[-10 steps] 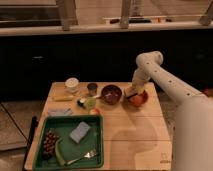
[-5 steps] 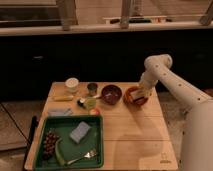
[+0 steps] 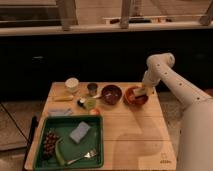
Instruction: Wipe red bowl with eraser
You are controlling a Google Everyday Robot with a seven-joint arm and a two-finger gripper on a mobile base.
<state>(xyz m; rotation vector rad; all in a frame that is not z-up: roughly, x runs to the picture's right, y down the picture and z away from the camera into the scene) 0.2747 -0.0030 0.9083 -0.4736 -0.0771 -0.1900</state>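
As the arm bends down over the back of the table (image 3: 131,137), the gripper (image 3: 142,90) hangs low at the red bowl (image 3: 131,99), just inside its far rim, with a small pale block at its tip that looks to be the eraser (image 3: 140,93); the gripper is shut, not spread. The wiping step appears to be in hand, with the eraser in or right at the bowl's hollow. The next move would call for light pressure on the inner wall and a sweep round it, without tipping or shoving the bowl. Just beside the gripper's bowl sits a maroon bowl (image 3: 111,95), its contents unclear. Well away from the gripper, on the near side, a green tray (image 3: 71,118) holds a blue-grey sponge (image 3: 80,131), a fork (image 3: 82,157) and a dark cluster, perhaps grapes (image 3: 49,142)
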